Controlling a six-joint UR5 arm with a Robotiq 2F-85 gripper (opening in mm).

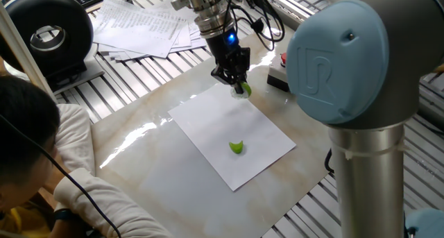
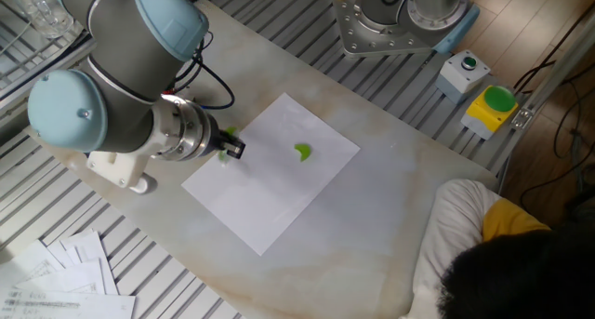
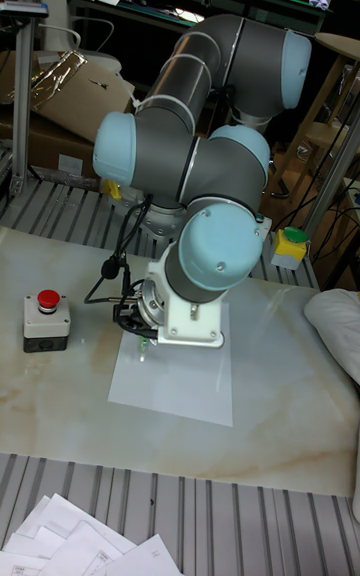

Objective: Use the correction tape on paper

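Note:
The white paper (image 1: pixel 208 127) lies flat on the marble tabletop, also seen in the other fixed view (image 2: pixel 270 184) and the tall view (image 3: pixel 185 381). My gripper (image 1: pixel 238 85) stands at the sheet's far corner, shut on a small green correction tape (image 1: pixel 244 90) whose tip is at the paper's edge. In the other fixed view the gripper (image 2: pixel 232 149) sits at the sheet's upper-left edge with the correction tape (image 2: pixel 227 137) showing as a sliver. A loose green piece (image 1: pixel 237 147) rests on the middle of the sheet. The arm's own body hides part of the gripper (image 3: pixel 138 333) in the tall view.
A red-button box (image 3: pixel 45 321) stands beside the paper. A fanned stack of printed sheets (image 1: pixel 142 26) and a black round device (image 1: pixel 48 33) lie at the back. A person (image 1: pixel 35 162) leans at the table's edge. A yellow box with a green button (image 2: pixel 495 105) is nearby.

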